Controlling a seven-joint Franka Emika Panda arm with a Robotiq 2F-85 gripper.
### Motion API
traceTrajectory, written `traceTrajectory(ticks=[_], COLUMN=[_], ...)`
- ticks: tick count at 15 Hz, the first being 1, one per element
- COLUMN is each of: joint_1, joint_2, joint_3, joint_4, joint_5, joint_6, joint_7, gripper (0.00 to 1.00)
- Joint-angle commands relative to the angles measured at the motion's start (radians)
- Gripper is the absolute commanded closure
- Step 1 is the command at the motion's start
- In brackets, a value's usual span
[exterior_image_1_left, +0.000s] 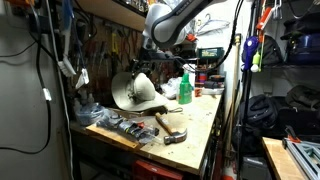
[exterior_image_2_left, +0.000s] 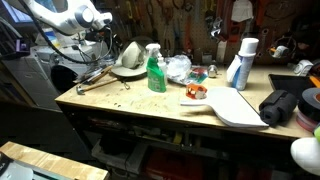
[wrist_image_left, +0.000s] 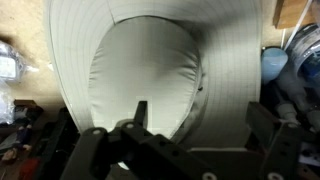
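Observation:
A pale grey brimmed hat (wrist_image_left: 150, 70) fills the wrist view, crown toward the camera. It lies at the back of the wooden workbench in both exterior views (exterior_image_1_left: 135, 92) (exterior_image_2_left: 128, 60). My gripper (wrist_image_left: 200, 112) hangs just above it with its two dark fingers spread wide. One finger is over the crown and the other is past the brim's edge, so a part of the brim lies between them. The fingers do not press on it. The gripper also shows in both exterior views (exterior_image_1_left: 152, 62) (exterior_image_2_left: 103, 42), right over the hat.
A green spray bottle (exterior_image_2_left: 156, 70) (exterior_image_1_left: 185, 88) stands beside the hat. A hammer (exterior_image_1_left: 170, 125) and loose tools (exterior_image_2_left: 95, 80) lie on the bench (exterior_image_2_left: 150, 105). A white dustpan, a white-and-blue bottle (exterior_image_2_left: 243, 62) and a black bundle (exterior_image_2_left: 280, 105) sit further along.

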Motion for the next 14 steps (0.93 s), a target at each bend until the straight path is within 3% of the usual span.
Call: traceTrajectory(ticks=[1, 4, 7, 9, 14], joint_1=[0.011, 0.012, 0.028, 0.015, 0.054], joint_2=[0.0, -0.001, 0.044, 0.06, 0.125], joint_3=[-0.011, -0.011, -0.08, -0.089, -0.191], joint_4=[0.001, 0.001, 0.034, 0.039, 0.098], joint_5=[0.009, 0.009, -0.092, -0.075, -0.185], joint_6=[0.0, 0.0, 0.076, 0.133, 0.195], joint_7=[-0.008, -0.008, 0.082, 0.051, 0.188], gripper=[0.0, 0.0, 0.0, 0.0, 0.0])
